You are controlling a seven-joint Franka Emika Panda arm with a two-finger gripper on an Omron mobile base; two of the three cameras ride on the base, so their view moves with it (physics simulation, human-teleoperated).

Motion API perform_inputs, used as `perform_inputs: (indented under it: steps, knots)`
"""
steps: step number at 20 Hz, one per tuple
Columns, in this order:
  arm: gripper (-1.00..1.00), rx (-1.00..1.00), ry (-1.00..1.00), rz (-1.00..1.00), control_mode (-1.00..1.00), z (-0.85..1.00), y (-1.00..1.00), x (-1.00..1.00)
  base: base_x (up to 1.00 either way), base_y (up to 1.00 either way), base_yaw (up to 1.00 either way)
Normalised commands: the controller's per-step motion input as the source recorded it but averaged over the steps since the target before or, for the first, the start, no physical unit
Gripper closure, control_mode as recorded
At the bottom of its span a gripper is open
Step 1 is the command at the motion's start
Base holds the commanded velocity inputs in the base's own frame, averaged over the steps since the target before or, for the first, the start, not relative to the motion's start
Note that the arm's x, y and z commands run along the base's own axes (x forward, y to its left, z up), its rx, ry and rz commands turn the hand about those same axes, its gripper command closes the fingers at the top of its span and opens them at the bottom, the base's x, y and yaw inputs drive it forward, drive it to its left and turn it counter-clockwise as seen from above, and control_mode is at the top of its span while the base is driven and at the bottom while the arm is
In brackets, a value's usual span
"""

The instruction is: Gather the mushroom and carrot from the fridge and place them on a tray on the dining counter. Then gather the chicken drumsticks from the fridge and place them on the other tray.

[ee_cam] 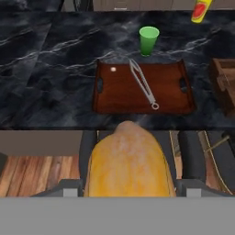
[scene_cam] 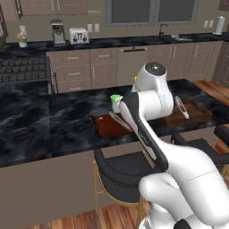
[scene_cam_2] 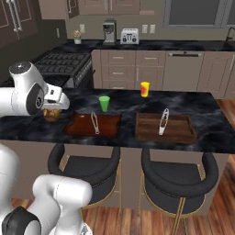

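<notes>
My gripper (ee_cam: 128, 186) is shut on a golden-brown chicken drumstick (ee_cam: 130, 158), which bulges up between the two fingertips in the hand view. In the right base view the gripper (scene_cam_2: 51, 111) hangs with the drumstick (scene_cam_2: 51, 114) just short of the dining counter (scene_cam_2: 202, 105), just left of a reddish-brown tray (scene_cam_2: 110, 123). That tray (ee_cam: 119, 92) lies ahead of the hand and carries metal tongs (ee_cam: 143, 85) and a small pale speck. A darker wooden tray (scene_cam_2: 179, 131) with its own tongs (scene_cam_2: 163, 121) lies further right. The mushroom, carrot and fridge are out of view.
A green cup (scene_cam_2: 104, 103) stands just behind the reddish tray, and a yellow and red bottle (scene_cam_2: 145, 89) stands further back. Two black round stools (scene_cam_2: 87, 167) (scene_cam_2: 179, 176) sit under the counter's near edge. A stove (scene_cam_2: 59, 64) is at the back left.
</notes>
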Motion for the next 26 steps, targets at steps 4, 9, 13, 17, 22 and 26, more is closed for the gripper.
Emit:
perform_inputs:
  steps: [4,9,13,17,22,26]
  knots:
    - [1.0,0.0,-0.01,0.0,-1.0,-0.35,0.22,0.6,0.0,0.0,0.0]
    - [1.0,0.0,0.0,0.0,-1.0,-0.4,0.12,0.6,0.0,0.0,0.0]
    - [1.0,0.0,0.0,0.0,-1.0,-0.4,0.08,0.53,0.0,0.0,0.0]
    - [1.0,0.0,0.0,0.0,-1.0,-0.4,0.05,0.46,0.0,0.0,0.0]
    - [1.0,0.0,0.0,0.0,-1.0,-0.38,0.03,0.43,0.0,0.0,0.0]
    - [1.0,0.0,0.0,0.0,-1.0,-0.36,0.03,0.48,0.0,0.0,0.0]
